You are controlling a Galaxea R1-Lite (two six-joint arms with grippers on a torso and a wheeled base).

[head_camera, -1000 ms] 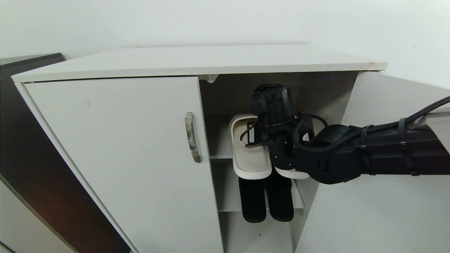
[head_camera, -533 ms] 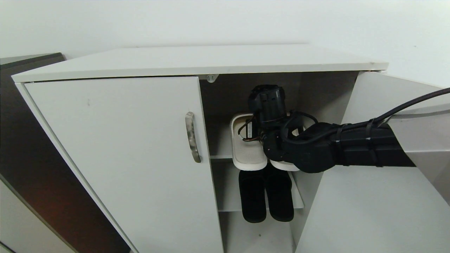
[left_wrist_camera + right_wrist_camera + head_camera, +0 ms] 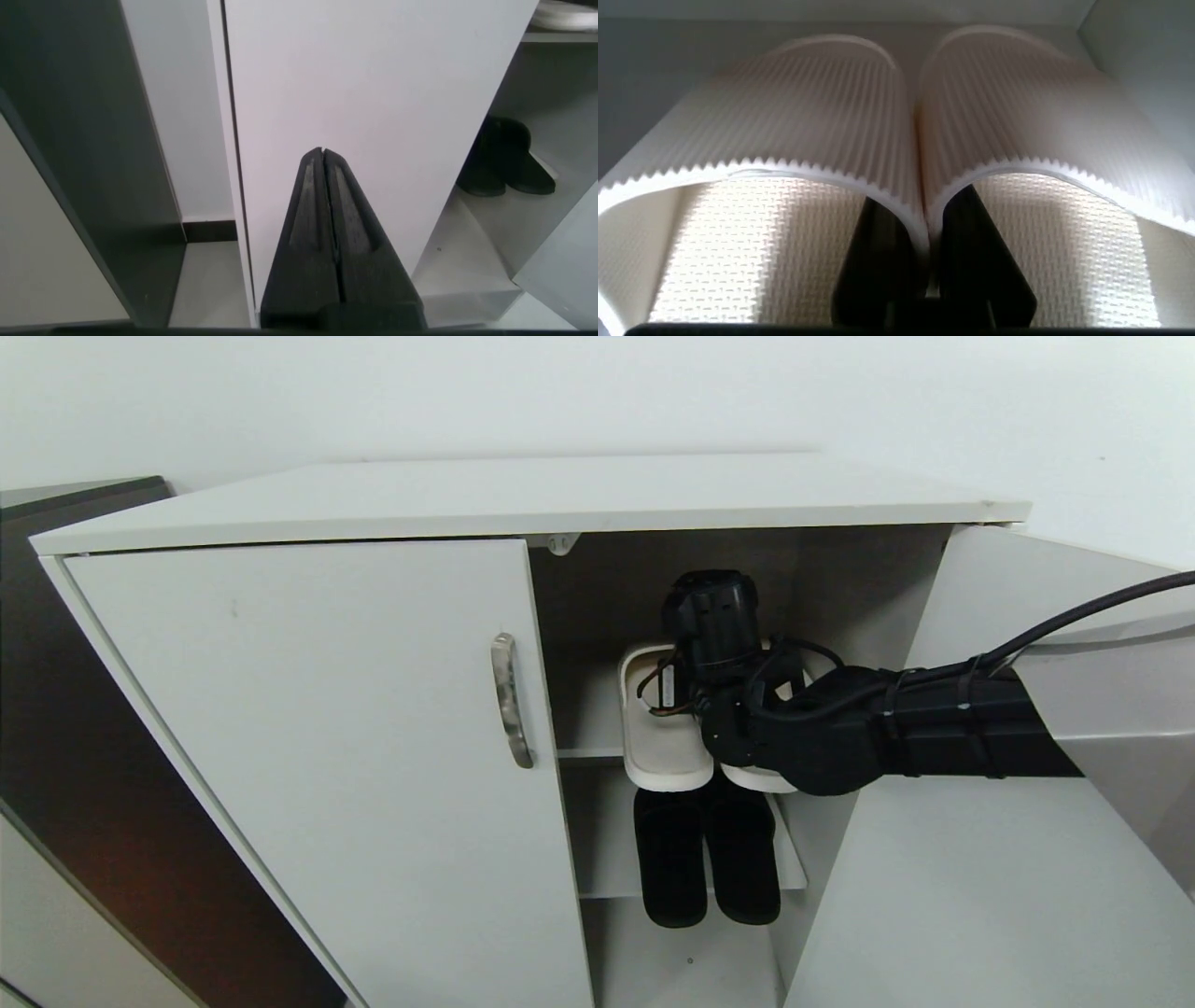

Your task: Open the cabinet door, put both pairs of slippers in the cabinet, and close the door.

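My right gripper [image 3: 924,254] is shut on the pair of white slippers [image 3: 822,103], pinching their two inner strap edges together. In the head view it [image 3: 714,625] reaches into the open right half of the cabinet and holds the white slippers [image 3: 658,747] at the upper shelf [image 3: 588,754], heels sticking out past its front edge. A pair of black slippers [image 3: 705,859] lies on the lower shelf [image 3: 607,882], heels overhanging. My left gripper [image 3: 322,163] is shut on nothing in front of the closed left door [image 3: 374,103], with the black slippers [image 3: 505,159] beyond it.
The right cabinet door [image 3: 980,877] stands swung open toward me, under my right arm. The left door [image 3: 308,737] is closed, with a metal handle [image 3: 509,700]. A dark panel [image 3: 103,756] stands to the cabinet's left.
My right arm has pushed deeper into the cabinet, carrying the white slippers inward over the upper shelf and a little lower. The black slippers have not moved.
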